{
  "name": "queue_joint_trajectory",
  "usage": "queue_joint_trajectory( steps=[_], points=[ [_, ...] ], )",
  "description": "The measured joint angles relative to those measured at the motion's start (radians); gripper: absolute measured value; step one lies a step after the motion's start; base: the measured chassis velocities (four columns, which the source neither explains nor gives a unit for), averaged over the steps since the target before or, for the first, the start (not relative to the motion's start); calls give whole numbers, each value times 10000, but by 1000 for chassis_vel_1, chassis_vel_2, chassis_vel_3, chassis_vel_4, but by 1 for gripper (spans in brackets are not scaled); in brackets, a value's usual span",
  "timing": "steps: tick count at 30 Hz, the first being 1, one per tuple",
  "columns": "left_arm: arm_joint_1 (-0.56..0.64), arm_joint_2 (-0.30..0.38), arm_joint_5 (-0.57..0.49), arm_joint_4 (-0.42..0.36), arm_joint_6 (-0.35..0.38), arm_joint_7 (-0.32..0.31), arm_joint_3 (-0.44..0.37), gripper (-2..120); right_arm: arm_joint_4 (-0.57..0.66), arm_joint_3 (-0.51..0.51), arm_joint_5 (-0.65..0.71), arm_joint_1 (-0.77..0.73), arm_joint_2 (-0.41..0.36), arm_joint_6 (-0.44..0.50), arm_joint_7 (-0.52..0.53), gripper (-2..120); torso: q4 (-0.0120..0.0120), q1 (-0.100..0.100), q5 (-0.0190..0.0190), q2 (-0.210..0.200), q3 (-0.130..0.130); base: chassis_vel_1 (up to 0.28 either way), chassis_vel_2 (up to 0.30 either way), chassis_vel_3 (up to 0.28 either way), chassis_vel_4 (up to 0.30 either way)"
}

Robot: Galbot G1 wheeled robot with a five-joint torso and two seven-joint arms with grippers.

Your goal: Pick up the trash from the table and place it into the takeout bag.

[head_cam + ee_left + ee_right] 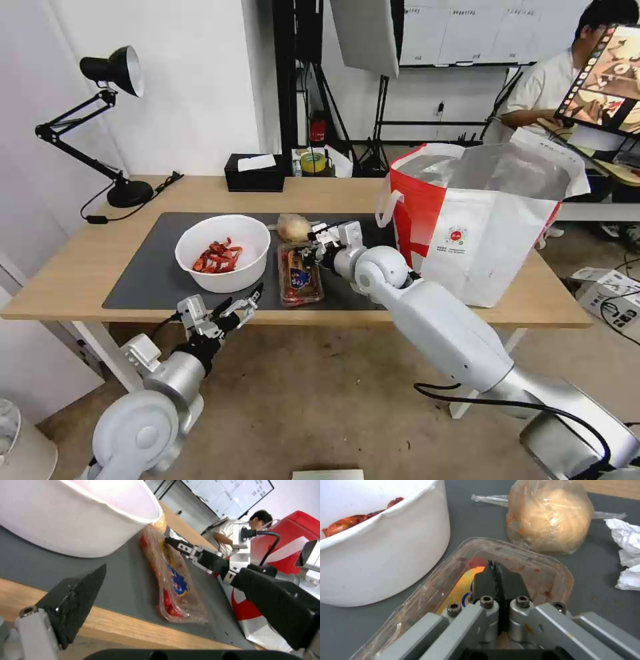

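- Light-wood table (80, 280) with a dark grey mat (147, 280); desk lamp (113, 73) and black tissue box (253, 175) at the far edge.
- Takeout bag (480, 227) stands open-mouthed on the table's right end, foil lining showing.
- Trash on mat: white bowl (223, 252) of red shells; clear tray (300, 275) just beside it, touching or nearly so; small beige-filled bag (293, 227) behind the tray; crumpled tissue (628, 555) near that bag.
- Right gripper (313, 251): fingers together, over the tray's top, short of its far rim.
- Left gripper (241, 307): fingers apart, holding nothing, at the table's near edge below the bowl.
- Handling judgement: tray looks thin, light and flexible, greasy with sauce, so likely to bow or slip; a rim grip near a corner seems stiffest. Keep it level or scraps may spill.
- Bowl likely stiffer, heavier; take by rim.
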Motion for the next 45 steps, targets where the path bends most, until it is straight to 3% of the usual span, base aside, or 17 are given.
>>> queue_joint_trajectory(
  steps=[29, 45],
  points=[
    [-502, 158, -200, 396, 13, 99, 529, 100, 147, 291, 30, -97, -143, 28, -18, 0, 0, 0, 0, -1, 0, 0, 0, 0, 0],
    [-1408, 390, -633, 840, 150, 42, 1233, 100, 293, 311, 97, -105, -287, 32, -22, 0, 0, 0, 0, 0, 0, 0, 0, 0, 0]
  ],
)
